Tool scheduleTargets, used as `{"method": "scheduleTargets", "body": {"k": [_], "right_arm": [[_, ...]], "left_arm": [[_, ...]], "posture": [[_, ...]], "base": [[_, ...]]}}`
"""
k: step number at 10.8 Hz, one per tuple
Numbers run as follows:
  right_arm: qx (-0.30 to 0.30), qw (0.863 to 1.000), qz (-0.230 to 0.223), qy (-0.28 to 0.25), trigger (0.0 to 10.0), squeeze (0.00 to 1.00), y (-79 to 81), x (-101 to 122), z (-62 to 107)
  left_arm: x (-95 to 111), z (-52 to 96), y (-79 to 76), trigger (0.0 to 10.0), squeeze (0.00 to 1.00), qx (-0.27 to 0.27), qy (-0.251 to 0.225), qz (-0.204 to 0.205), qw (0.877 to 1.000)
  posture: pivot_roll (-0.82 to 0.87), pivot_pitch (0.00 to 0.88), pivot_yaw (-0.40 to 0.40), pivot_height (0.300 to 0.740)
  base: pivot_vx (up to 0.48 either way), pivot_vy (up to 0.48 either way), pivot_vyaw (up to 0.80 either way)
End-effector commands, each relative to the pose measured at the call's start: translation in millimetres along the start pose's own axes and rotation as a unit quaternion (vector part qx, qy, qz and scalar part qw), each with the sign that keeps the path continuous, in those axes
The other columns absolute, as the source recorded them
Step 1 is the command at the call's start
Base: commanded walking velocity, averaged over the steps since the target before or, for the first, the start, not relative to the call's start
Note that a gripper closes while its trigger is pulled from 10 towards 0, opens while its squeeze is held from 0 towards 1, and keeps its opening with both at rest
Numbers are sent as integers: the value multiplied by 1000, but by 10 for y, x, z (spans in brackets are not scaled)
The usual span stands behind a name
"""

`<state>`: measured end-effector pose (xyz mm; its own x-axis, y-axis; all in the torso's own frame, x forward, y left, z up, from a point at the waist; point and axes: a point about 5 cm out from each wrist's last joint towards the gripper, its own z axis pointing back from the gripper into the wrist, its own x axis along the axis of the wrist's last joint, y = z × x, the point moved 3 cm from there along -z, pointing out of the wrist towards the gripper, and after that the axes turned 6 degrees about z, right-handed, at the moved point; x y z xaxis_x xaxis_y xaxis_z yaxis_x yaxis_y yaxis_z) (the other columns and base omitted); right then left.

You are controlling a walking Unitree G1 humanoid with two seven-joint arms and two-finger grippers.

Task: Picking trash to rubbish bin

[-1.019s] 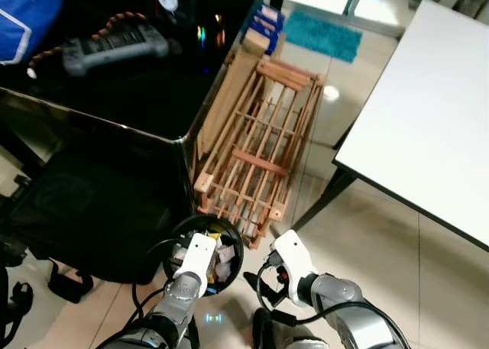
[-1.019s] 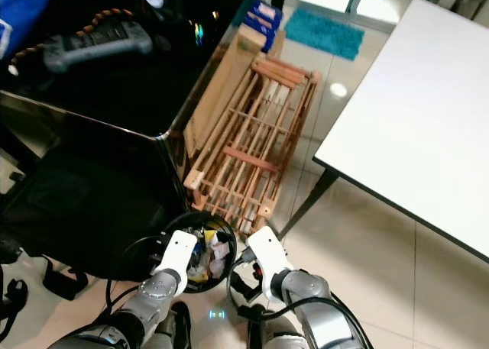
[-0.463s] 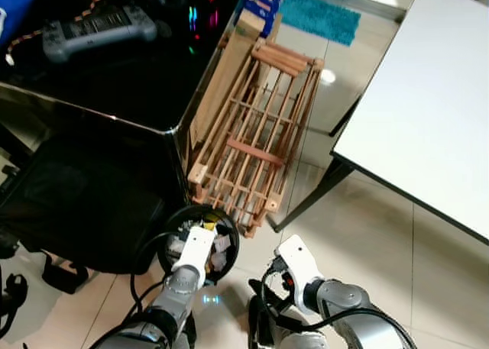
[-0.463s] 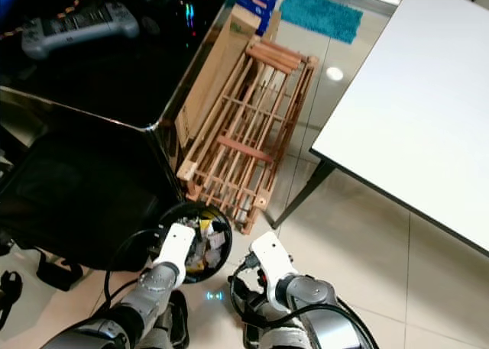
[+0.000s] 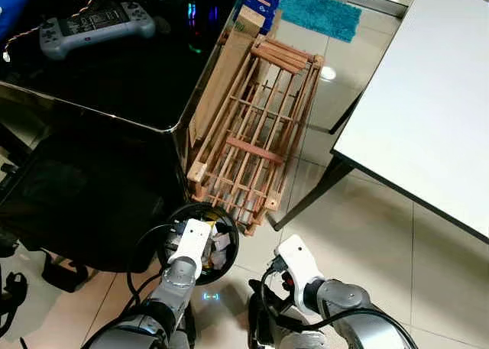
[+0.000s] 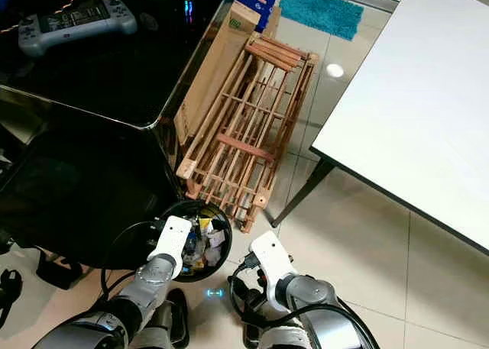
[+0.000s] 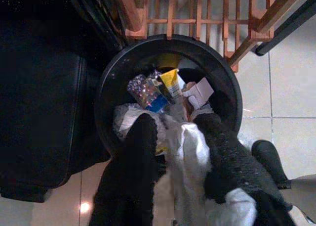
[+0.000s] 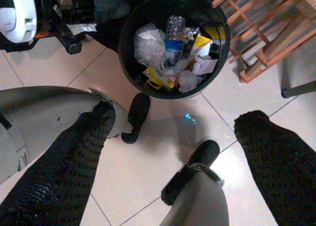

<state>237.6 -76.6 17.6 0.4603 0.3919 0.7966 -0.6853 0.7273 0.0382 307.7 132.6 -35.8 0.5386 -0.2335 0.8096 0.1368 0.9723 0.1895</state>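
Observation:
A round black rubbish bin stands on the tiled floor at the corner of a black table. It holds a yellow packet, a shiny blue wrapper and a small white box. My left gripper hangs over the bin's near rim, shut on a crumpled white piece of trash that sits between its fingers. Beside the bin, my right gripper hovers above the floor, open, with nothing between its fingers.
A wooden slatted rack leans against the black table, just behind the bin. A game controller lies on that table. A white table stands to the right, its dark leg close by. A black bag sits left of the bin.
The whole picture has shifted as the camera moved. My left gripper stays over the bin with the white trash. The right gripper has hardly moved.

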Motion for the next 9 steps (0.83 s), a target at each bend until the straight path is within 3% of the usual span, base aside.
{"method": "scheduleTargets", "body": {"k": [1,9], "right_arm": [[-2,1000,-5,11,10000,0,19,-62,30],[-4,1000,-8,11,10000,0,16,-62,19]], "left_arm": [[-115,30,-48,10000,1000,-3,15,-3,1000],[-92,28,-70,10000,1000,-7,9,-11,1000]], "posture": [[-115,332,-104,740],[-113,330,-102,740]], "base": [[0,0,0],[0,0,0]]}}
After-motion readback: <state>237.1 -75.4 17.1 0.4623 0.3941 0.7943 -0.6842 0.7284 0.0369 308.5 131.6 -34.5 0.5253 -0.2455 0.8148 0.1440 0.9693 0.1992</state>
